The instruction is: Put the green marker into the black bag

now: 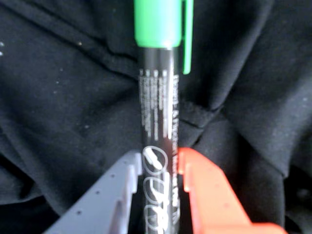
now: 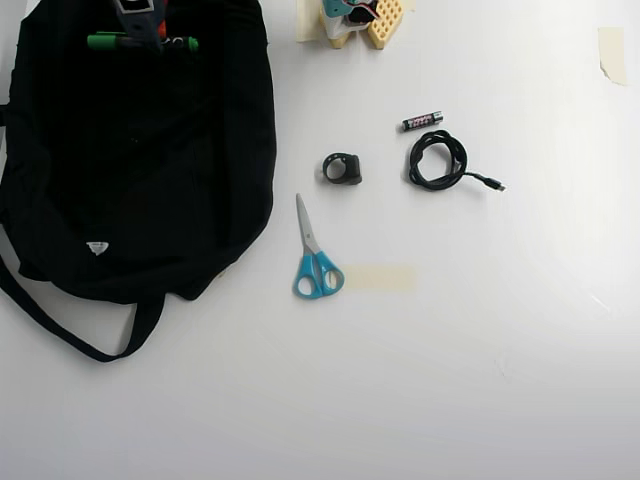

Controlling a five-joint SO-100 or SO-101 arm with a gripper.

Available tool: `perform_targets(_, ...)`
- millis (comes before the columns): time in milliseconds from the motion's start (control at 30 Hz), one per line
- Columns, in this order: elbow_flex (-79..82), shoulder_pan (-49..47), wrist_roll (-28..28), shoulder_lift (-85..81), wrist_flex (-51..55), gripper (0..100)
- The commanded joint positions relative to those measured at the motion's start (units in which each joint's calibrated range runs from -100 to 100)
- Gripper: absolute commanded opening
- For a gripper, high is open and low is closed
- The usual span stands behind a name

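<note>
1. Green-capped, the green marker (image 1: 158,122) hangs over the black bag (image 2: 130,190), near its top edge in the overhead view
2. Judging from that, it should be lowered over the bag's opening before release, so it drops inside and doesn't roll off the fabric
3. Gripper (image 1: 161,168) jaws sit narrow, clamped on the marker's barrel

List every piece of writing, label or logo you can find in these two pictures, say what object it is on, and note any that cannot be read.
green marker: white print and oval logos along the black barrel, too blurred to quote.
black bag: a small white logo tag, too small to read.
battery: a label band, too small to read.
Nothing legible elsewhere.
</note>
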Motion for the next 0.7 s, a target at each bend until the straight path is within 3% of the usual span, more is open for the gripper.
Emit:
perform_targets(0, -3.29, -0.07, 0.31, -0.46, -0.5, 2)
perform_targets(167, -2.93, -0.37, 0.15, -0.46, 0.11, 18)
perform_targets(367, -3.2, -2.09, -0.84, -1.79, 2.69, 19)
perform_targets(433, -3.29, -7.18, -0.48, -1.96, 5.28, 28)
perform_targets(667, -3.38, -24.68, -0.95, -22.54, 11.05, 28)
